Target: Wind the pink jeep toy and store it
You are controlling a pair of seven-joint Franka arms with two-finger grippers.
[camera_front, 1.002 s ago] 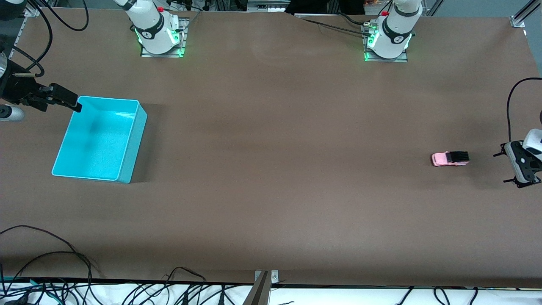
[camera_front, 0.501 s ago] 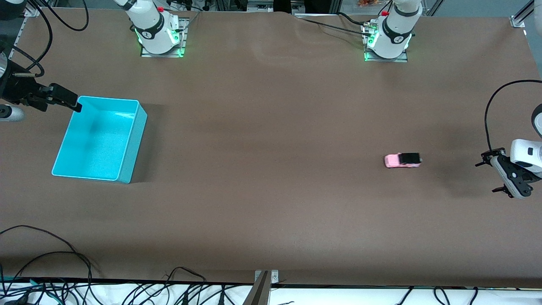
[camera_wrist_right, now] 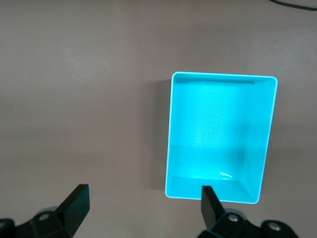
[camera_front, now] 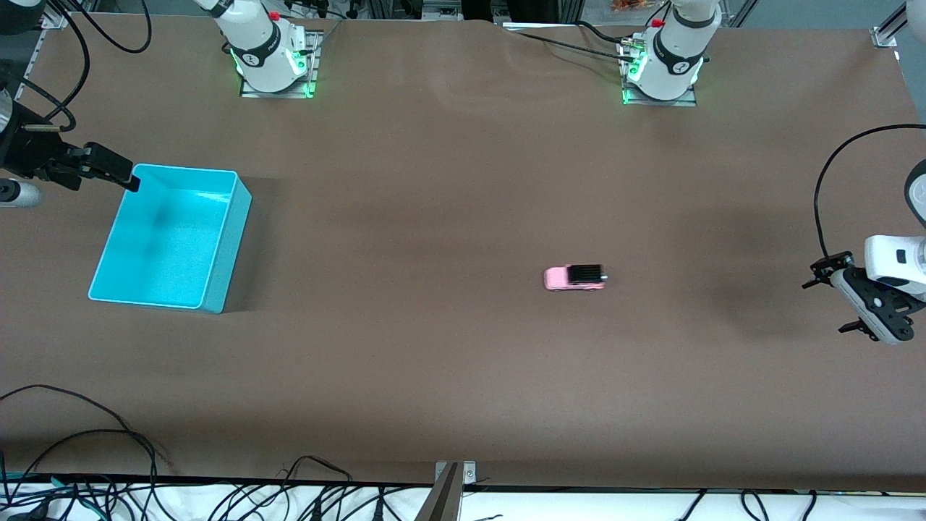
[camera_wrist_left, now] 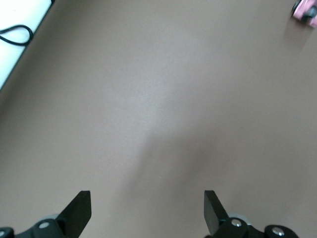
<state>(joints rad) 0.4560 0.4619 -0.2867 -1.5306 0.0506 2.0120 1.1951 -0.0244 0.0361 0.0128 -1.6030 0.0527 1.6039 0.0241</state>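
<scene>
The pink jeep toy [camera_front: 575,277], light pink with a black roof, stands on its wheels on the brown table, held by nothing. It also shows at a corner of the left wrist view as the jeep [camera_wrist_left: 304,10]. My left gripper [camera_front: 828,304] hangs open and empty over the left arm's end of the table, well apart from the jeep; its fingers [camera_wrist_left: 81,210] frame only bare table around the left gripper [camera_wrist_left: 147,208]. My right gripper [camera_front: 123,177] waits open over the edge of the turquoise bin [camera_front: 224,246]. The right gripper [camera_wrist_right: 143,198] sees the empty bin [camera_wrist_right: 223,75].
Both arm bases [camera_front: 271,61] [camera_front: 662,69] stand along the table edge farthest from the front camera. Loose cables [camera_front: 87,441] lie at the near edge toward the right arm's end. A metal bracket [camera_front: 452,481] sits at the near edge.
The jeep has rolled by itself across the table from beside the left gripper toward the right arm's end. The left gripper has shifted slightly and tilted. The right arm has not moved.
</scene>
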